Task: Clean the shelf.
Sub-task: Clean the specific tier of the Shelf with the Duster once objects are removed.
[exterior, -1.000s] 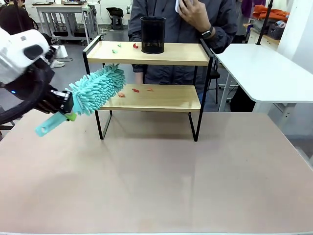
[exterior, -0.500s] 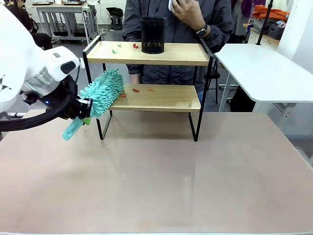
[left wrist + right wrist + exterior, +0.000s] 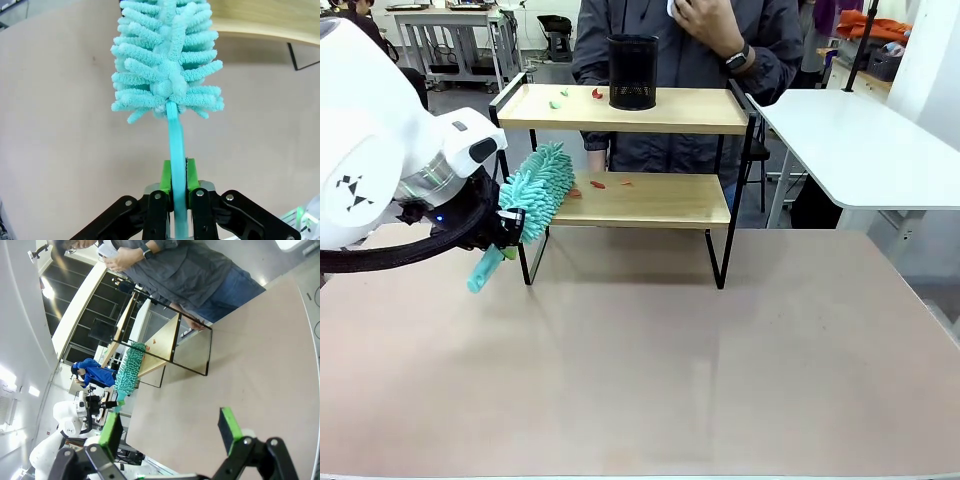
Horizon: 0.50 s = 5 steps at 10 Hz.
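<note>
Two hands: our L hand (image 3: pixel 179 175) clamps teal duster (image 3: pixel 538 185), aimed 1 o'clock at shelf (image 3: pixel 660 200); R hand (image 3: pixel 170 426) wide, empty.

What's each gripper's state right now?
Left gripper: closed on the duster handle.
Right gripper: open, holding nothing.

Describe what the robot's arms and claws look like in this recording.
The left arm is a bulky white shell with small black triangle marks and a black cable looping beneath. The left claw and right claw are black linkages with silver pivot pins and green pads.
</note>
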Available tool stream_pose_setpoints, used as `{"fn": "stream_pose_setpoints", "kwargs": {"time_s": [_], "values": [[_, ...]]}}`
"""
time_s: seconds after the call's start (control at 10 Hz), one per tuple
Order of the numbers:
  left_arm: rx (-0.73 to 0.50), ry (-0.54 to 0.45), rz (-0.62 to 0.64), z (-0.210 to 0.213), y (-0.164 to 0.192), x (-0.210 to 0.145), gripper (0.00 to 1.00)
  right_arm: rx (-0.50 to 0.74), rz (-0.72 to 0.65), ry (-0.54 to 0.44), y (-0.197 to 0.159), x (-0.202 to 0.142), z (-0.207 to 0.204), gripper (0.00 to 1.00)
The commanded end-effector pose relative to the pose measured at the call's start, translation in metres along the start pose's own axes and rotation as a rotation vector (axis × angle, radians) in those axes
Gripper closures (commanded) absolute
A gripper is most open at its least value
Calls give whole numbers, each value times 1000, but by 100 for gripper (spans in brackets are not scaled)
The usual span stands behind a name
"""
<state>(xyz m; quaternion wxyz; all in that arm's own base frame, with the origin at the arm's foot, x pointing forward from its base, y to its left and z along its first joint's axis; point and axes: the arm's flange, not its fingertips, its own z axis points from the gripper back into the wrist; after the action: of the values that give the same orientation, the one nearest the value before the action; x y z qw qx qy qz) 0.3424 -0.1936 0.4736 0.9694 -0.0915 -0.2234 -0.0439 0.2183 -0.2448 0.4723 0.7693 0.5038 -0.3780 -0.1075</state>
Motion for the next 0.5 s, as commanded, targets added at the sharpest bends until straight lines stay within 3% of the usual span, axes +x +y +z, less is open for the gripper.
{"fn": "stream_pose_setpoints", "kwargs": {"time_s": [0.0,0.4], "values": [[-1,-4,-15,-1,-13,0,88,20,26,-17,0,3,-1,0],[-22,-15,-69,0,-47,14,88,20,26,-17,0,3,-1,0]]}}
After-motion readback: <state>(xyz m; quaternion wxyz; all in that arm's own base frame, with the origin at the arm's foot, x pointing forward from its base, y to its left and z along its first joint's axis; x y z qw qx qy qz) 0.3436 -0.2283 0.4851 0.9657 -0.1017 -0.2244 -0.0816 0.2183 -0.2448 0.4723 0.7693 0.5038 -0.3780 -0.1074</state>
